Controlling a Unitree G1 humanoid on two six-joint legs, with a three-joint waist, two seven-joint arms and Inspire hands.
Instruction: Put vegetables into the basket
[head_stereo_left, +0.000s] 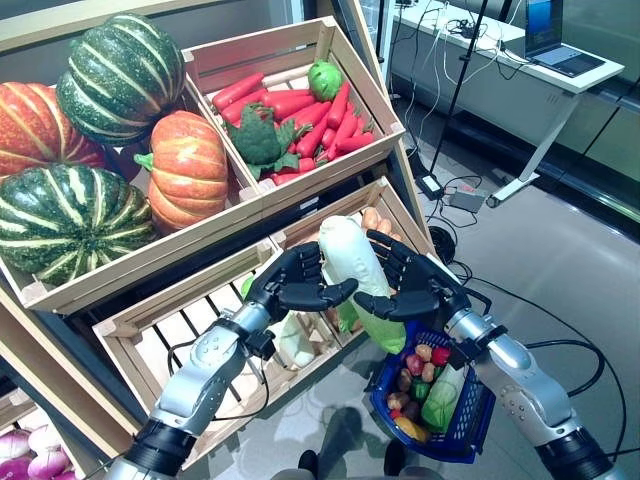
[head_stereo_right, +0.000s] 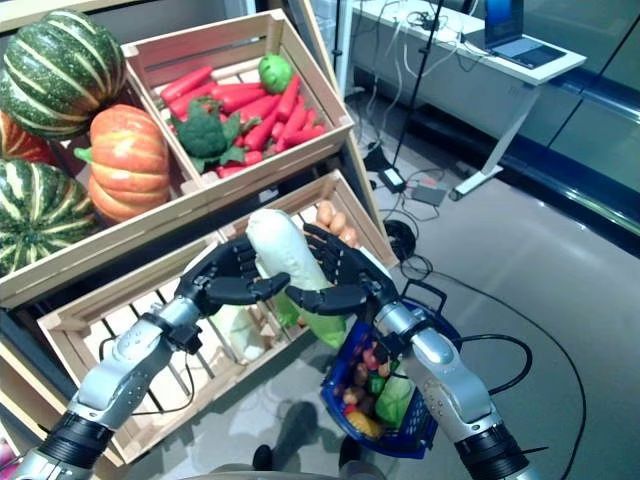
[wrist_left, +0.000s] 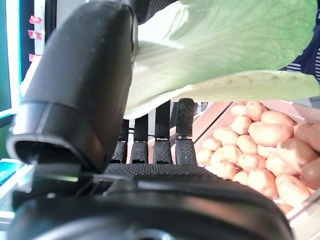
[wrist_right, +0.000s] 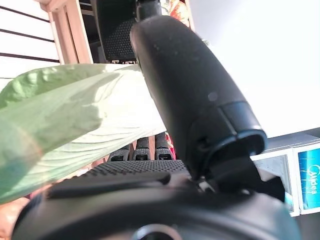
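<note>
A long pale napa cabbage (head_stereo_left: 350, 262), white at the stalk and green at the leafy end, hangs tilted between my two hands in front of the lower crates. My left hand (head_stereo_left: 295, 282) clasps it from the left, its thumb (wrist_left: 85, 85) lying over the leaves (wrist_left: 225, 45). From the right, my right hand (head_stereo_left: 415, 288) rests open against it, thumb (wrist_right: 190, 85) across the cabbage (wrist_right: 75, 115). The blue basket (head_stereo_left: 470, 432) hangs under my right forearm, just below the cabbage's green end. It holds several small vegetables.
The upper crates hold striped and orange pumpkins (head_stereo_left: 185, 165), and red peppers (head_stereo_left: 300, 105) with broccoli (head_stereo_left: 260, 135). The slatted lower crate (head_stereo_left: 190, 320) holds another pale vegetable (head_stereo_left: 295, 342); potatoes (wrist_left: 250, 145) lie in the crate beside it. A desk with a laptop (head_stereo_left: 560, 55) stands far right.
</note>
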